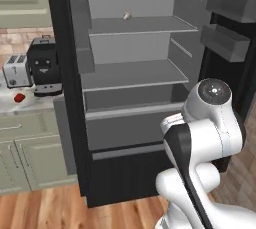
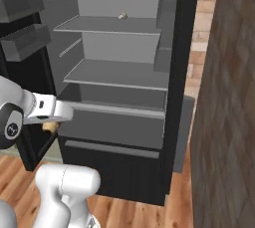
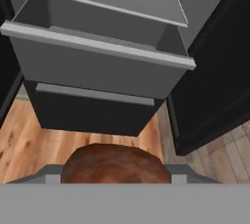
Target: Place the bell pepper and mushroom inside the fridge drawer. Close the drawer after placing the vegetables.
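Gripper: in the hand view, the gripper [image 3: 116, 179] is clenched on the mushroom [image 3: 116, 165], whose brown cap bulges between the two dark finger tips at the bottom of that view. In the right base view a tan piece of the mushroom [image 2: 50, 126] shows just under the white hand.
Gripper position: in front of the open fridge [image 1: 65, 98], above the wooden floor [image 3: 29, 140], short of the drawer front and apart from it.
Fridge drawer: the fridge drawer [image 3: 97, 69] is pulled out, its pale top rim forward of the shelves; what lies inside cannot be told. A second, lower drawer front [image 3: 93, 96] sits beneath it, pushed in.
Bell pepper: the bell pepper [image 1: 19, 97] lies on the counter [image 1: 15, 107] left of the fridge, in front of the toaster [image 1: 16, 70] and beside the black coffee machine [image 1: 45, 68].
Shelves: two flat grey shelves [image 1: 132, 75] stand above the drawer; a small pale object [image 1: 127, 16] rests on the upper one, too small to identify.
Door bins: grey door bins [image 1: 225, 40] hang on the open right door.
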Controlling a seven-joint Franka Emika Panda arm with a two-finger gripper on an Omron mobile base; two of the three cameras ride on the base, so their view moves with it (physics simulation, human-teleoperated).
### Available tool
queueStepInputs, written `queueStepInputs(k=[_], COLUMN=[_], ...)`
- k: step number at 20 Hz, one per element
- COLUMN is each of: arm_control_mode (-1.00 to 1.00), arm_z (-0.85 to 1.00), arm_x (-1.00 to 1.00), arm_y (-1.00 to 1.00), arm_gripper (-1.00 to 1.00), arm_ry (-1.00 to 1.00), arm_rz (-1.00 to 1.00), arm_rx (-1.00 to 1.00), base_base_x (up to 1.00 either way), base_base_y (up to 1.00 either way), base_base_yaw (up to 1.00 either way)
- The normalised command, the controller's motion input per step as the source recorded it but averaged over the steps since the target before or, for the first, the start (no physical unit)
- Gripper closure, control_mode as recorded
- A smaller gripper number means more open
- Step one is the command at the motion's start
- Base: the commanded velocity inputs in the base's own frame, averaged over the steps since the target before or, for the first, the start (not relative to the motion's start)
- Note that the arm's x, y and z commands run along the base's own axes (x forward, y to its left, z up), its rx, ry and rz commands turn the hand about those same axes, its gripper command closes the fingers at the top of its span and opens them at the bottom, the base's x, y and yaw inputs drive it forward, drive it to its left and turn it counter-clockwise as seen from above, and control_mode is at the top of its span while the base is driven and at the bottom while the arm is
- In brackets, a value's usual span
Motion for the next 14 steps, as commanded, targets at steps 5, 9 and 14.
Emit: queueStepInputs(k=[5,9,14], arm_control_mode=[1.0,1.0,1.0], arm_z=[0.0,0.0,0.0], arm_x=[0.0,0.0,0.0], arm_y=[0.0,0.0,0.0], arm_gripper=[1.0,1.0,1.0], arm_ry=[0.0,0.0,0.0], arm_rz=[0.0,0.0,0.0], arm_rx=[0.0,0.0,0.0], base_base_x=[0.53,0.5,0.53], base_base_y=[0.0,0.0,0.0], base_base_yaw=[0.04,0.05,0.05])
